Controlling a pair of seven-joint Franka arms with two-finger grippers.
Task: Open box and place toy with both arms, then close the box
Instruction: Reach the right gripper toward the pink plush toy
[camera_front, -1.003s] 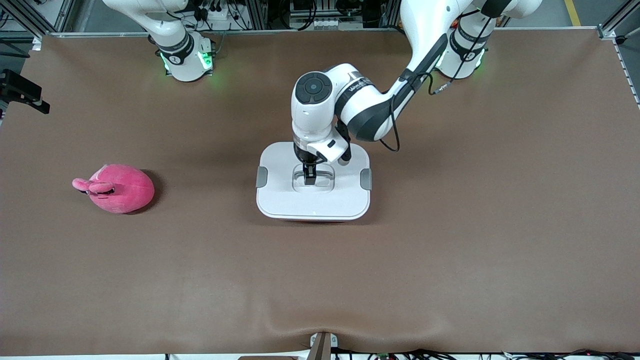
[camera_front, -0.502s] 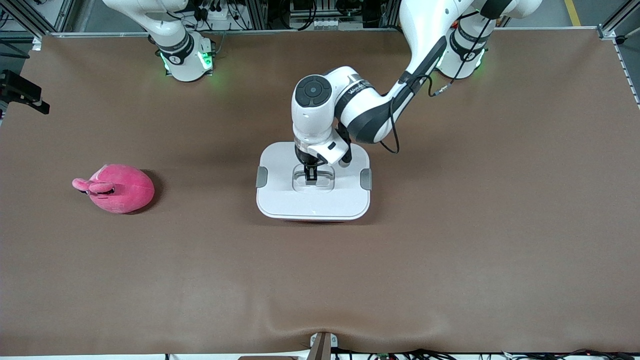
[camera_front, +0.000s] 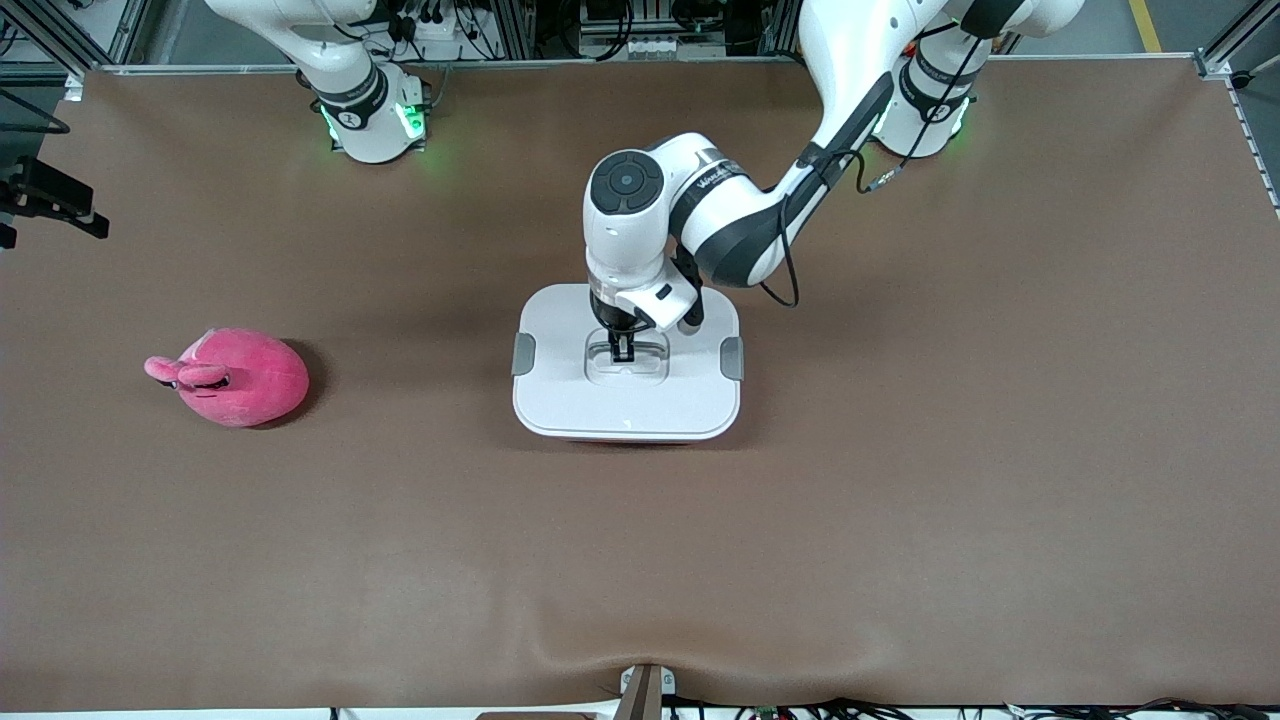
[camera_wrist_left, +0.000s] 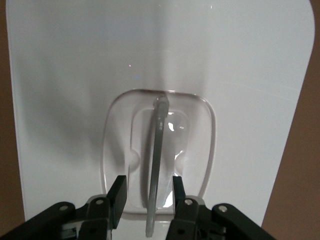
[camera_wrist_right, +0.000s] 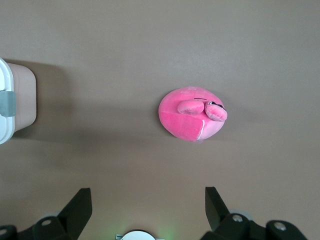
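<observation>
Left pincer (camera_front: 622, 350) stands low over the middle of the box (camera_front: 625, 405), near the centre of the front view, with its fingers down in the recess of the white lid (camera_front: 560, 400). In the left wrist view this pincer (camera_wrist_left: 148, 180) is partly spread: one black finger (camera_wrist_left: 119, 187) stands on each side of the thin grey handle (camera_wrist_left: 157, 150), and a small gap shows between each finger and the bar, so it is not pinching anything. The handle lies in a rounded clear recess (camera_wrist_left: 200, 145) in the lid (camera_wrist_left: 225, 65). The lid sits flat on the box, with one grey clip (camera_front: 523, 354) and the other clip (camera_front: 732, 358) at its two short ends. The left arm (camera_front: 740, 220) comes down from the upper edge of the frame and bends over the box.

The toy (camera_front: 235, 377), a hot-pink plush, lies on the brown bench (camera_front: 900, 520) well apart from the box, toward the right arm's end, about at mid height of the frame. Its ears point away from the box.

The right pincer (camera_wrist_right: 147, 192) waits high over the bench with its fingers wide spread and empty. Its wrist view looks down on the toy (camera_wrist_right: 192, 115), and a corner of the box (camera_wrist_right: 22, 95) shows at the edge of that frame. The right arm's base (camera_front: 370, 120) stands at the top of the front view.
</observation>
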